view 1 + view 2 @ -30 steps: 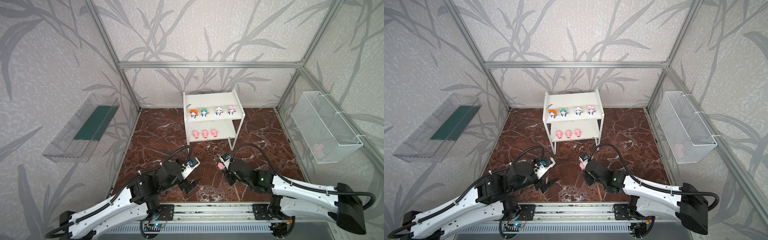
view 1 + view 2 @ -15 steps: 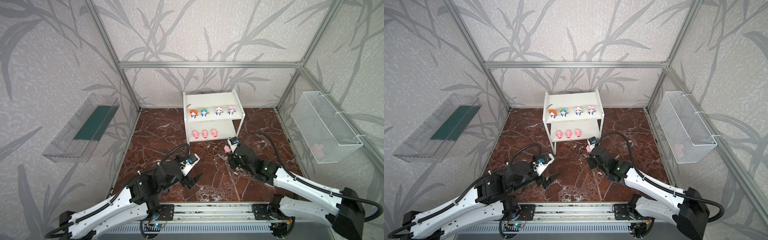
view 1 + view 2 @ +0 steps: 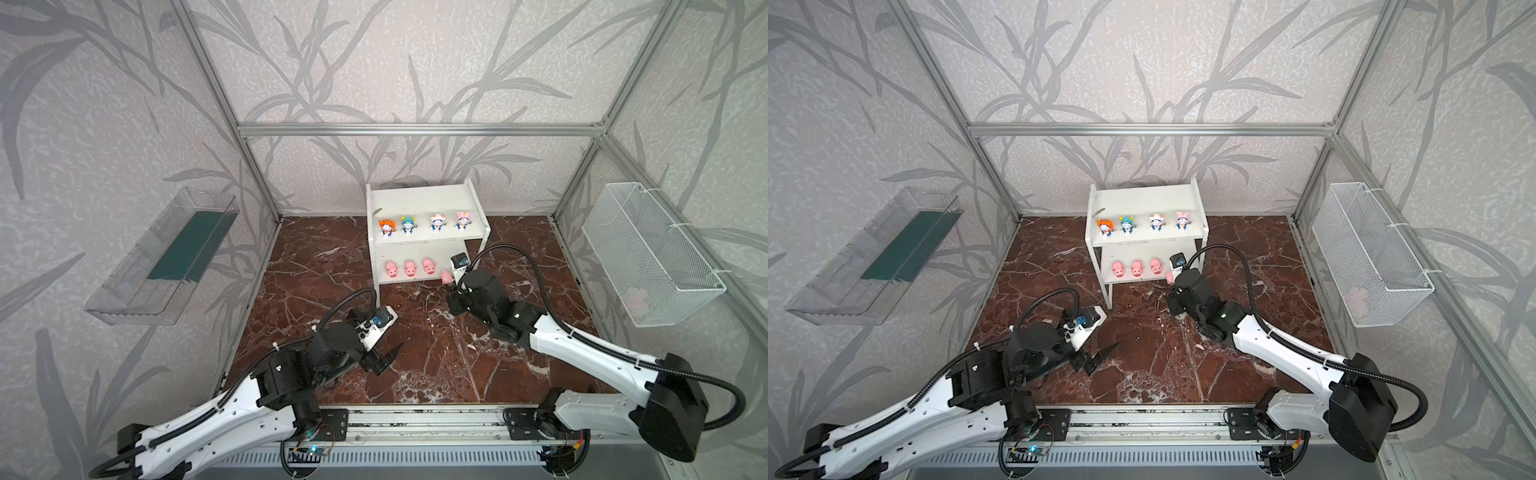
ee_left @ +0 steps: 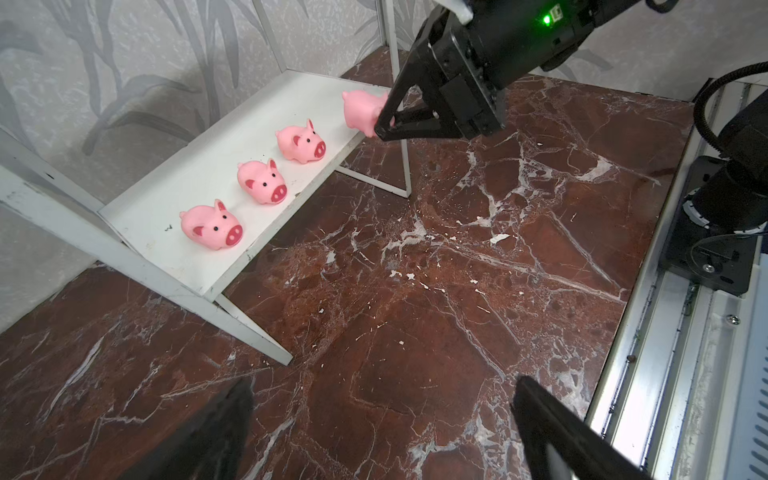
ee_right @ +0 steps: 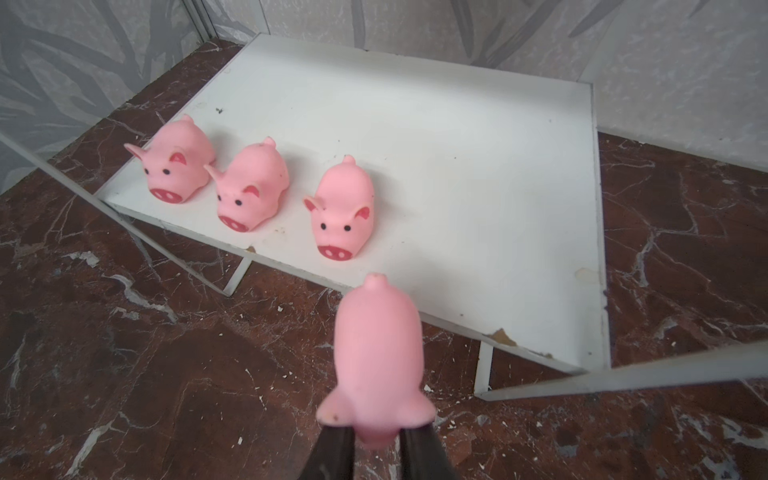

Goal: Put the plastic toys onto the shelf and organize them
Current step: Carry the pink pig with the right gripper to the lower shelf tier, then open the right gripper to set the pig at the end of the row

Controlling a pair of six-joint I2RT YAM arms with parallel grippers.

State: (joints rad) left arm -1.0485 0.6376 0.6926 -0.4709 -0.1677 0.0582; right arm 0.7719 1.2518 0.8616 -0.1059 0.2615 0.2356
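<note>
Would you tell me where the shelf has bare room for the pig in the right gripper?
The lower board is bare from the three standing pigs to the end nearest the right gripper, and behind their row; the held pig should fit there. The pigs crowd its other front end. The upper board is free only behind the four figurines.

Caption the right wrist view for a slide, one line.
Right gripper holds the fourth pink pig tail-first at the edge of the shelf's lower board, where three pigs stand in a row.

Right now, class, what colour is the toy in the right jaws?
Pink pig, clearest in the right wrist view.
</note>
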